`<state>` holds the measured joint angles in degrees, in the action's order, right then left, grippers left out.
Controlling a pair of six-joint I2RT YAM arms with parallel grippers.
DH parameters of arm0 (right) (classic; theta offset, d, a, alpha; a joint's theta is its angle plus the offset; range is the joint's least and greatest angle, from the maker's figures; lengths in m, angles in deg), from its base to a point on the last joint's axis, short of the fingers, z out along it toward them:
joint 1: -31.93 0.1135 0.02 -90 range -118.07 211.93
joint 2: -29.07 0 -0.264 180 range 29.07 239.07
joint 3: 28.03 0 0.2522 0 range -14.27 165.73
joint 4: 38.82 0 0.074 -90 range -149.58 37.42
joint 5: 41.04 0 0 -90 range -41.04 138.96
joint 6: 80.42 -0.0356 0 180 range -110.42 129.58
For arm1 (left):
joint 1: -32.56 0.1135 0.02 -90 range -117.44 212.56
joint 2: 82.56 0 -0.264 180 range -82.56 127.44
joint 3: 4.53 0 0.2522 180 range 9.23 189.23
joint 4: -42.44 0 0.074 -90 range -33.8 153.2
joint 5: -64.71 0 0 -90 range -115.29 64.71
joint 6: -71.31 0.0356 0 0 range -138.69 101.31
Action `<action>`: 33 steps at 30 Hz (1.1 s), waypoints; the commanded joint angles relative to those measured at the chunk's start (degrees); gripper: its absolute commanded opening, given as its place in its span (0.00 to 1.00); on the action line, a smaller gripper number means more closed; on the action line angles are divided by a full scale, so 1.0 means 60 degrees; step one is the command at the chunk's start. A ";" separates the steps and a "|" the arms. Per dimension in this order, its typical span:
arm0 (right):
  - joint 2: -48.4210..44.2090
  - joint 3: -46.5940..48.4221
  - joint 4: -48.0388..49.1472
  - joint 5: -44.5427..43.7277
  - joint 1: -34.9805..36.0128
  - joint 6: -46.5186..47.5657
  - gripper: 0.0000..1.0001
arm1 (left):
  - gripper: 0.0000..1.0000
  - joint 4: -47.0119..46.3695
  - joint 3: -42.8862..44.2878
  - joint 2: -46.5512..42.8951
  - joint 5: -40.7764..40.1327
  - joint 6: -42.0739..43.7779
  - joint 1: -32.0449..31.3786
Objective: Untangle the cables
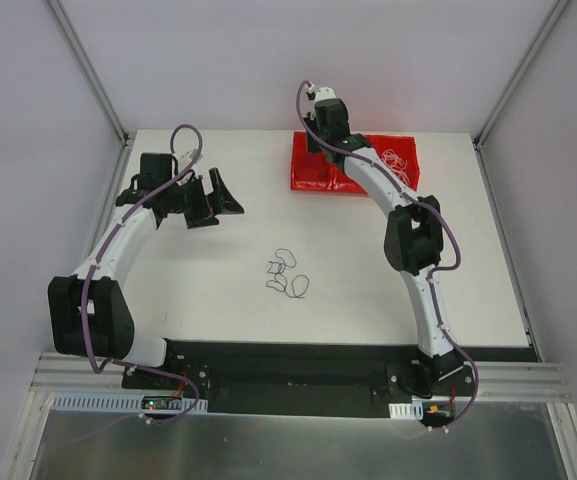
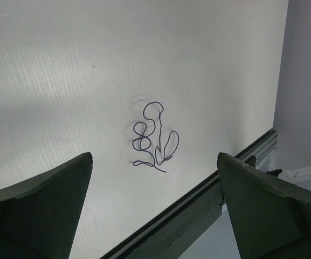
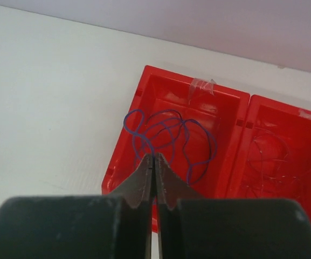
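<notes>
Clenched flat together, the tapered dark fingers of the right gripper (image 3: 154,157) are seen pinching a strand of a thin purple-blue cable (image 3: 166,132). Its springy loops are draped across the left compartment of a glossy red plastic tray (image 3: 171,76). Fainter thin cables (image 3: 274,162) in the neighbouring compartment are hard to make out. The left gripper (image 2: 155,156) is held wide open and empty above the matte white table (image 2: 63,65), where a dark curly cable (image 2: 154,137) is laid loose, untouched.

table top (image 2: 63,65): white, matt, fine ribbed texture. red tray (image 3: 228,116): glossy plastic; clear shiny tape (image 3: 201,85) on rim. left gripper fingers (image 2: 42,216): matt black plastic. purple cable (image 3: 163,128): smooth sheath. front rail (image 1: 528,380): bare metal.
</notes>
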<state>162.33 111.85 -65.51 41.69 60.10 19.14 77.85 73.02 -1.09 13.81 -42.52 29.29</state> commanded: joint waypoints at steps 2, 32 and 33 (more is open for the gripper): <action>0.0919 0.0965 0.0807 -0.0150 -0.0255 -0.1022 0.01 | 0.99 -0.0327 -0.0055 -0.0161 0.0428 -0.0144 0.0076; -0.7440 -1.0995 0.1538 0.4229 0.1222 -0.2076 0.72 | 0.58 -0.0269 0.0003 0.1889 0.1031 0.0091 -0.2369; -0.7660 -1.1610 0.1830 0.4214 0.1442 -0.2251 0.71 | 0.58 -0.0239 0.0003 0.1977 0.0826 0.0091 -0.2544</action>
<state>119.00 54.04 -60.83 60.25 64.27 10.73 75.23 72.58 8.68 19.88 -43.05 17.42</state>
